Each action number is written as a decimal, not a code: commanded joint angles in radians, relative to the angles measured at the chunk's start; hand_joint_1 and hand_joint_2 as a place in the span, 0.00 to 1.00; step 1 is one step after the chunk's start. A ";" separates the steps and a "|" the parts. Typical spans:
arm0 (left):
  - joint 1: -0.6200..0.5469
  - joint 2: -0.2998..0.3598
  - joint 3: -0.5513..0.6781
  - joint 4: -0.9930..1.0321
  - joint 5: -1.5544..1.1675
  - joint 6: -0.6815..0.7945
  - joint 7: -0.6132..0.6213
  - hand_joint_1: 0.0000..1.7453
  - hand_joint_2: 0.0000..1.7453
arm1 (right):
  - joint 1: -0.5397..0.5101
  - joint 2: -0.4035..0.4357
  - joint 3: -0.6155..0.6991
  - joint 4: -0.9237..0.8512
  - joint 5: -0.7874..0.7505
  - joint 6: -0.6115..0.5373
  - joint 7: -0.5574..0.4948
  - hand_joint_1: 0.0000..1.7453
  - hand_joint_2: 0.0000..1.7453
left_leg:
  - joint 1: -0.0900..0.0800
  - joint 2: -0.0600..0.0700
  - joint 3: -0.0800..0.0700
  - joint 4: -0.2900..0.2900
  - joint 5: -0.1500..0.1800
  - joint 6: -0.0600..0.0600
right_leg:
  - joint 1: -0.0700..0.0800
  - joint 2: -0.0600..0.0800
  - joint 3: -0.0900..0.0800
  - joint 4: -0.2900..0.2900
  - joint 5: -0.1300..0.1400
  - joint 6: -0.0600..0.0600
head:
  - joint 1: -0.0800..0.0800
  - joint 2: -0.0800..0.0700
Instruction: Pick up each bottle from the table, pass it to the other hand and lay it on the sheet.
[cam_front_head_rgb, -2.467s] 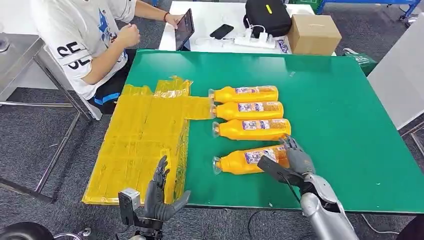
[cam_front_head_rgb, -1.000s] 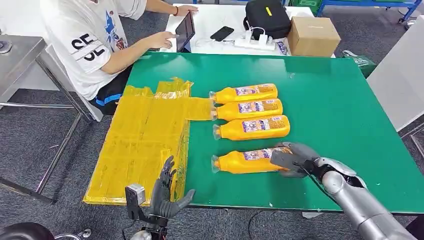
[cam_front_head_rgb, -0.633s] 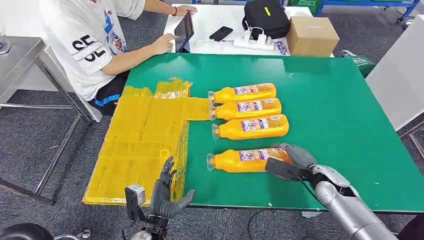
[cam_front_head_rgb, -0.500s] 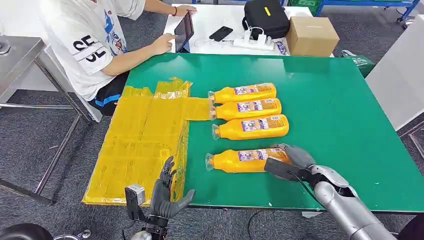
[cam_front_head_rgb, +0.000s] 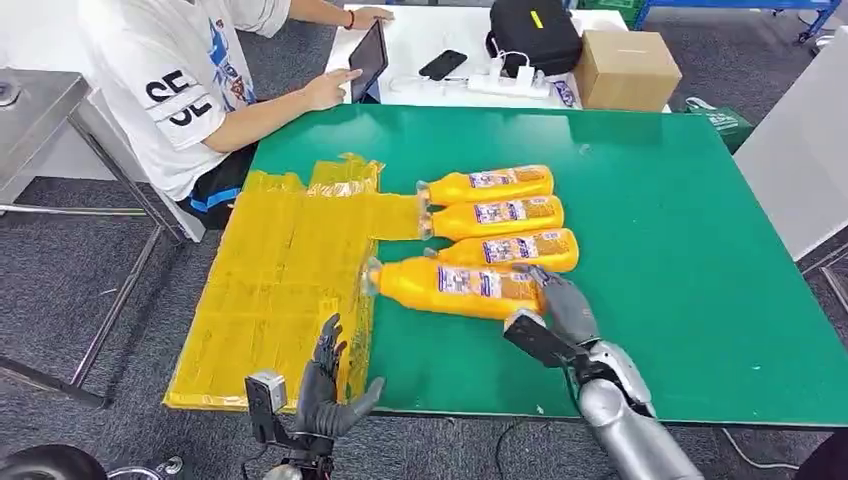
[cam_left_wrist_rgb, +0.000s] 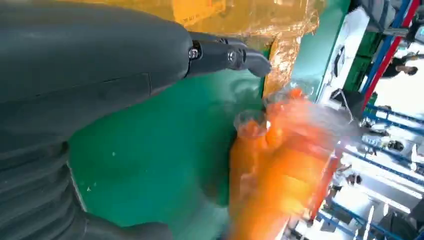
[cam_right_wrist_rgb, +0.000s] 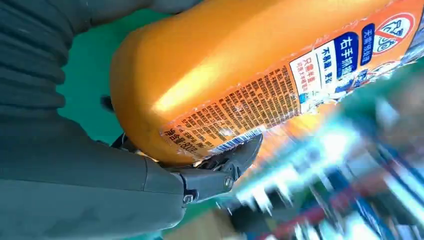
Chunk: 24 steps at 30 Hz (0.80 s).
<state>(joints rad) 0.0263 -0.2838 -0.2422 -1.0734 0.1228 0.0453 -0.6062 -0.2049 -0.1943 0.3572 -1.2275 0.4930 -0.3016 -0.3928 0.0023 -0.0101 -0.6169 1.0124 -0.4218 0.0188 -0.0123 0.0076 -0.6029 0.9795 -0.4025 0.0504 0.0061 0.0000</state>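
The right robot hand (cam_front_head_rgb: 556, 310) was clamped around the base end of an orange bottle (cam_front_head_rgb: 455, 285), its thumb under one side and its fingers wrapped over the other. In the right wrist view the jointed grey fingers (cam_right_wrist_rgb: 210, 177) pressed against the bottle's rounded base just below the printed label, and the bottle (cam_right_wrist_rgb: 240, 75) ran away from the palm. The bottle was carried roughly level, tilted a little, above the green tabletop (cam_front_head_rgb: 680, 230), with its clear-capped neck pointing toward the yellow sheet (cam_front_head_rgb: 280, 280) and ending just at the sheet's near edge.

The left robot hand (cam_front_head_rgb: 325, 385) stood at the front edge of the tabletop, by the sheet's near corner, holding nothing, with its fingers spread and pointing upward and its thumb out to the side. In the left wrist view the held bottle (cam_left_wrist_rgb: 280, 165) appeared as an orange blur beyond the hand's fingers (cam_left_wrist_rgb: 225, 52), apart from them.

Three more orange bottles lay on their sides on the tabletop in a close row: the farthest bottle (cam_front_head_rgb: 490, 186), the middle bottle (cam_front_head_rgb: 495, 217) and the nearest bottle (cam_front_head_rgb: 520, 250), the last partly hidden behind the carried one. Their necks pointed toward the sheet.

A person in a white shirt (cam_front_head_rgb: 180, 90) sat at the far left corner.
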 joint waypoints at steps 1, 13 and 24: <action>0.000 0.025 -0.032 -0.014 0.023 0.025 -0.004 0.00 1.00 | 0.080 0.202 -0.215 -0.179 -0.091 -0.128 -0.117 1.00 1.00 | 0.001 0.001 0.003 0.000 -0.003 -0.001 | 0.001 -0.001 0.004 0.000 -0.003 -0.002 | 0.000 0.000; 0.008 0.029 -0.042 -0.043 0.052 0.045 -0.003 0.00 1.00 | 0.107 0.232 -0.264 -0.220 -0.116 -0.191 -0.161 1.00 1.00 | 0.000 0.001 0.001 0.000 -0.002 -0.001 | 0.000 0.000 0.002 -0.001 -0.002 -0.002 | 0.000 0.000; 0.009 0.035 -0.043 -0.084 0.139 -0.044 0.017 0.00 1.00 | 0.120 0.246 -0.250 -0.190 -0.141 -0.144 -0.179 1.00 1.00 | 0.000 0.002 0.002 0.000 -0.003 -0.001 | 0.000 0.000 0.003 -0.001 -0.002 -0.002 | 0.000 0.000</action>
<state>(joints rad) 0.0435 -0.2785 -0.2628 -1.1357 0.2113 0.0561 -0.5997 -0.0757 0.0282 0.1240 -1.4508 0.3784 -0.4894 -0.5547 0.0011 -0.0097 -0.6204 1.0124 -0.4223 0.0193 -0.0138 0.0075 -0.6056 0.9793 -0.4027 0.0508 0.0057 0.0000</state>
